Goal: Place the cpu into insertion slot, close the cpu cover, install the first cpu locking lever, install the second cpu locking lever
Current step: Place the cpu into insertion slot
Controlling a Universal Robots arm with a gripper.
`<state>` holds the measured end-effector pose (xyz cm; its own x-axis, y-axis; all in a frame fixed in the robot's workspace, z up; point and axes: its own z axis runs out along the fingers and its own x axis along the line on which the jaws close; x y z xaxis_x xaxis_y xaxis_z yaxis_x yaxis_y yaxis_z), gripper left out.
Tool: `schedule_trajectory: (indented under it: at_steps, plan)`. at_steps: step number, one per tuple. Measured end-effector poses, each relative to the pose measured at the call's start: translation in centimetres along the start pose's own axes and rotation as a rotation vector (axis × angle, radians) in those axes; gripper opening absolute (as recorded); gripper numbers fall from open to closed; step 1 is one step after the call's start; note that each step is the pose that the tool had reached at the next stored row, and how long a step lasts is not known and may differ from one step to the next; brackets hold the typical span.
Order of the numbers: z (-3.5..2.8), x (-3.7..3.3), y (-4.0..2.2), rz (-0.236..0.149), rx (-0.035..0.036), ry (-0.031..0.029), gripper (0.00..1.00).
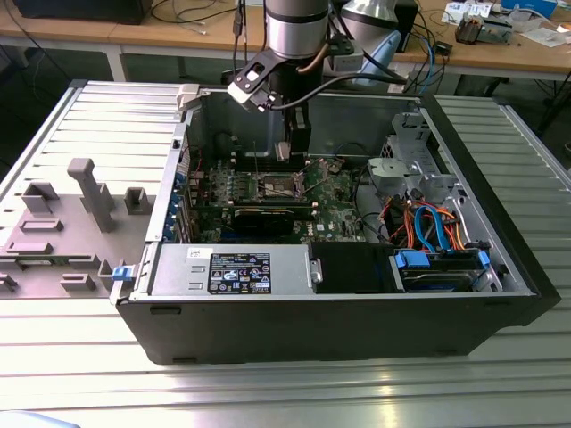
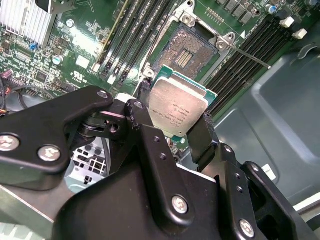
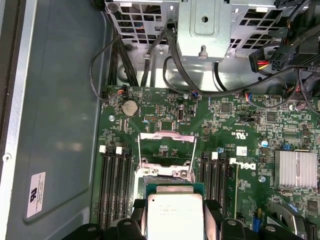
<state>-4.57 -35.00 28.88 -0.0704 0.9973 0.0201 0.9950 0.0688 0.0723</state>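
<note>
The open computer case (image 1: 312, 330) lay on its side on the slatted metal bench (image 1: 268, 392). Inside it were the green circuit board (image 1: 339, 209), a long black card (image 1: 268, 217) across the board, a silver power supply (image 1: 232, 267) against the near wall, and a drive cage (image 1: 442, 267) with blue and orange cables (image 1: 428, 223) at the exterior view's right.

On the board, the insertion slot (image 2: 187, 52) held nothing. Its dark centre with its field of contacts lay bare inside the silvery rim, and long black memory slots (image 2: 135, 35) ran along both sides of it. The cpu cover (image 3: 167, 135) stood swung up off the slot, the green board showing through its large square window.

The hand (image 2: 171, 120) was closed on the cpu (image 2: 177, 107), its two black fingers (image 2: 200, 135) pinching opposite edges of the chip. In both wrist views the cpu (image 3: 172, 220) hung just short of the slot, clear of it and not seated. The chip showed a flat silver-grey metal top with faint print, clipped corners and a thin green border around the lid. In the exterior view, the hand (image 1: 294, 147) reached down into the case above the board.
</note>
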Motion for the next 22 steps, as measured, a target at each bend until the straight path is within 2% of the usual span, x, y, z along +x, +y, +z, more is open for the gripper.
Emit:
schedule_trajectory:
  at_steps: [8, 16, 22]
  plan:
    - [0.6, -0.01, -0.04, 0.0, 0.0001, -0.0001, 0.55]
    - [1.83, 0.03, -0.13, 0.015, -0.0003, -0.0012, 0.55]
    - [2.56, 0.17, -0.63, 0.019, -0.0003, -0.0015, 0.55]
